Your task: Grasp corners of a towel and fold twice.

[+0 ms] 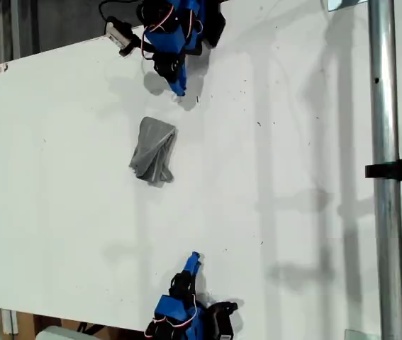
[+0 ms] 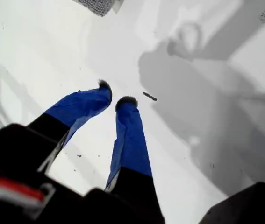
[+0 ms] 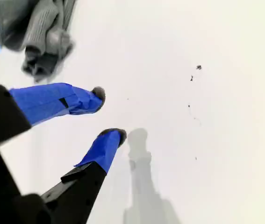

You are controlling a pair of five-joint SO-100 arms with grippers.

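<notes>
The towel (image 1: 153, 151) lies on the white bench (image 1: 59, 212), left of centre in the exterior view. It is gathered into a narrow, creased bundle, not spread flat. No single corner can be picked out in any view, and the number of layers cannot be read.

Just right of the towel, at the top of the exterior view, the second pincer (image 1: 179, 88) hangs over bare bench near the towel's upper end. In the second wrist view this pincer (image 3: 109, 112) has its jaws only slightly apart and holds nothing. The bundle lies close by but clear of both fingers.

Further right, at the bottom of the exterior view, the first pincer (image 1: 194, 257) points toward the towel from well away. In the first wrist view the same pincer (image 2: 116, 93) has its jaws slightly apart and empty. Only an edge of the cloth shows, far ahead.

A metal pole (image 1: 383, 106) crosses the exterior view's right side, well clear of the work.

Judged step: approach and corner grasp. Recommended procedure:
- Locate a true corner before the jaws close, since a pinch on a mid-fold would probably lift several layers.
- Bring each pincer down to the bench beside the cloth edge, jaws apart, then slide it under one layer.
- Widen both pincers before contact.
- Lift both ends evenly to prevent twisting.
</notes>
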